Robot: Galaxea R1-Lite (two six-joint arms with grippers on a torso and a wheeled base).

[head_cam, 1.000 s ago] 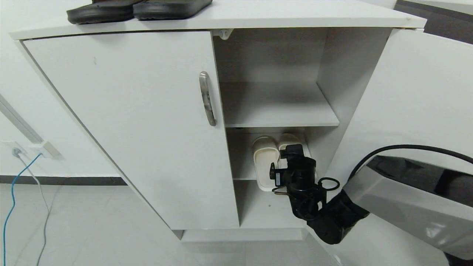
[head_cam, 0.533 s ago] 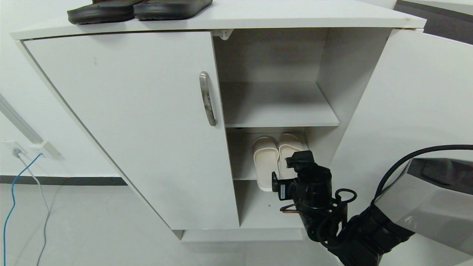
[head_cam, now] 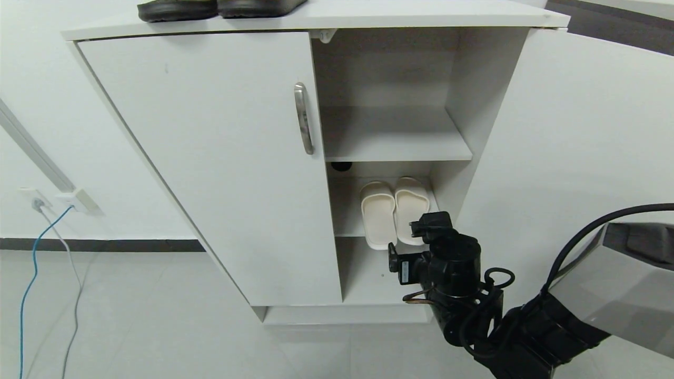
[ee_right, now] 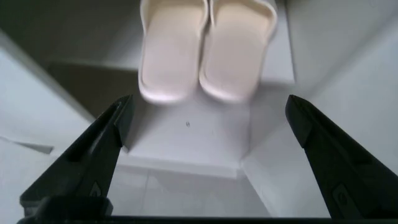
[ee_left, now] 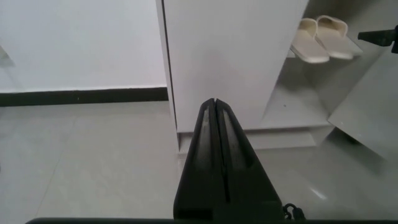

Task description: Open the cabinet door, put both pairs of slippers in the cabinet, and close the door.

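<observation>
Cream slippers (head_cam: 379, 213) inside cabinet (head_cam: 421, 20); dark slippers (head_cam: 179, 9) on top; right gripper (ee_right: 208, 106) released, left gripper (ee_left: 214, 111) clenched.

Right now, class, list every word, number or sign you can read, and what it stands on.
None can be read.
A small white sticker on the right arm is too small to read.
The cabinet, cream slippers and dark slippers show no print.

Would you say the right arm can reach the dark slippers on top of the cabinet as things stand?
Probably, with a long lift: the dark slippers lie uncovered on the cabinet top, while the open right gripper sits low before the shelves.
</observation>
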